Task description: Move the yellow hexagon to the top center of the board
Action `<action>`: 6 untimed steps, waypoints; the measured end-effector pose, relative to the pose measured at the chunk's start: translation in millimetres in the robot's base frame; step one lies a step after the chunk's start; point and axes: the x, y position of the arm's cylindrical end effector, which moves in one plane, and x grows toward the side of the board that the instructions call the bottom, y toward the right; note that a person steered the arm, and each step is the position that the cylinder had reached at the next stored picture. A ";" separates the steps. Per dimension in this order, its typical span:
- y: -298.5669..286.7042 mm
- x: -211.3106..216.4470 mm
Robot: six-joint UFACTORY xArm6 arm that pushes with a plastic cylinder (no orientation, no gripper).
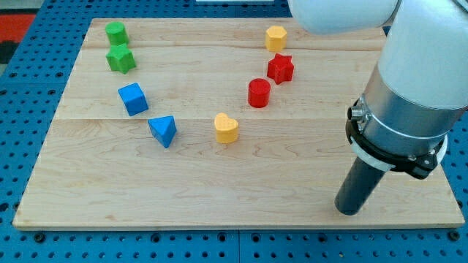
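The yellow hexagon (276, 37) stands near the view's top, a little right of the board's middle. A red star (280, 68) lies just below it. My tip (349, 210) rests on the board at the lower right, far below and to the right of the yellow hexagon, touching no block. The board (146, 193) is a pale wooden panel.
A red cylinder (259, 93) and a yellow heart (227, 128) lie in the middle. A blue cube (133, 98) and a blue triangle (163, 131) lie at the left. A green cylinder (115, 33) and a green star (121, 59) lie at the top left.
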 end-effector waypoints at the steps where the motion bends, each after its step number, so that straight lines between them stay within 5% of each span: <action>1: 68.5 20.2; 2: 162.7 -0.5; 3: 168.8 -113.2; 5: 84.0 -298.6; 6: -22.8 -332.7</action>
